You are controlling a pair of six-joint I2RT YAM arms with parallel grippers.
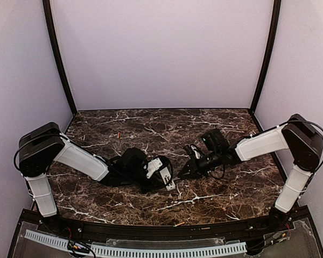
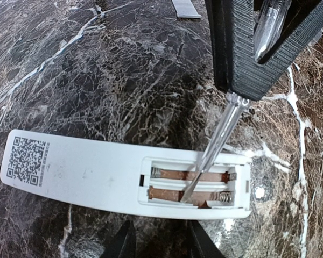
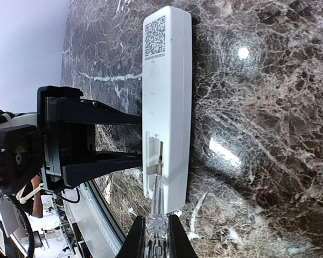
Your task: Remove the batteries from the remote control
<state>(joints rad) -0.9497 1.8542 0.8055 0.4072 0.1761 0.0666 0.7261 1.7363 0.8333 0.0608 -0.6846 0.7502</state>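
1. Left wrist view, nearest first: the left gripper (image 2: 161,243) shows only as two dark fingers at the bottom edge. They stand apart with nothing between them and butt against the near long side of the remote control (image 2: 97,174).
2. The remote control lies flat and back up on the marble table (image 2: 97,70), across the lower frame. Both slots of its open recess are empty, one slot behind the other.
3. A pry tool (image 2: 222,134) slants down from the upper right and crosses the farther slot. Its flat tip rests about midway along the nearer one. The right gripper (image 2: 258,75) is pinched on the tool's clear handle.
4. The nearer cell, as I judge it, is already out.

   - Let the left fingers brace the handset so it cannot skate.

5. The remote's long axis runs left to right, dipping slightly toward the right. The QR-code end points left and the recess end points right. In the right wrist view the same axis runs top to bottom, with the QR code uppermost.
6. Farthest away, at the top edge, a flat white cover piece (image 2: 185,9) lies well apart.
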